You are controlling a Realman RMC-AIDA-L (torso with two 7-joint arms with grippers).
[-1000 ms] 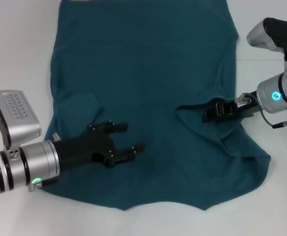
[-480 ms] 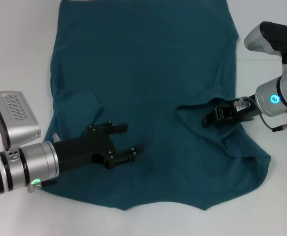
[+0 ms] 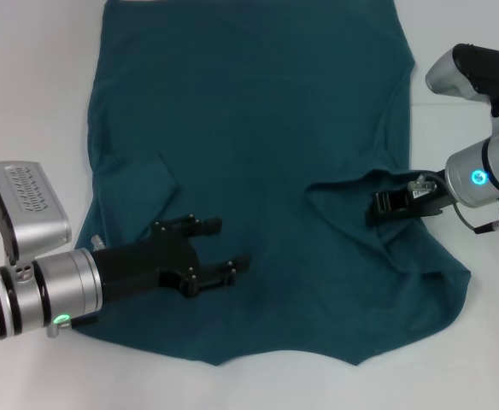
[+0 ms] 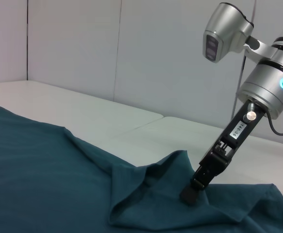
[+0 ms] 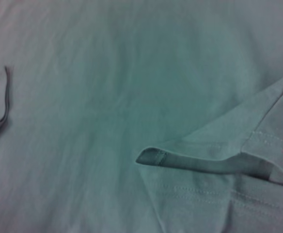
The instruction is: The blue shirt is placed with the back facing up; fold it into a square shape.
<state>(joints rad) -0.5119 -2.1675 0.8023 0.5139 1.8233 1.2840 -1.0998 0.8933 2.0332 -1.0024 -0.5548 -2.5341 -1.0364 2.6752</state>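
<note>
Two claws of mine are working over the large dark teal-blue cotton T-shirt, which is lying spread flat, plain side up, across the white worktop and reaching from the far edge of the head view almost to the near one. My left claw is hovering over the near left part of the cloth with its black fingers spread wide apart and gripping nothing; I cannot tell whether the fingertips are touching the fabric. My right claw is reaching in from the right side, and its fingers are pressing into a raised fold of the shirt's right sleeve. The sleeve is lying doubled inward over the body of the shirt, its hemmed edge pointing towards the middle. From the left wrist view, my right claw is slanting down with its tip buried where the bunched cloth is peaking; the fingers are looking closed together there on the fabric. On the left side, the other sleeve is also lying folded onto the body, just beyond my left claw.
</note>
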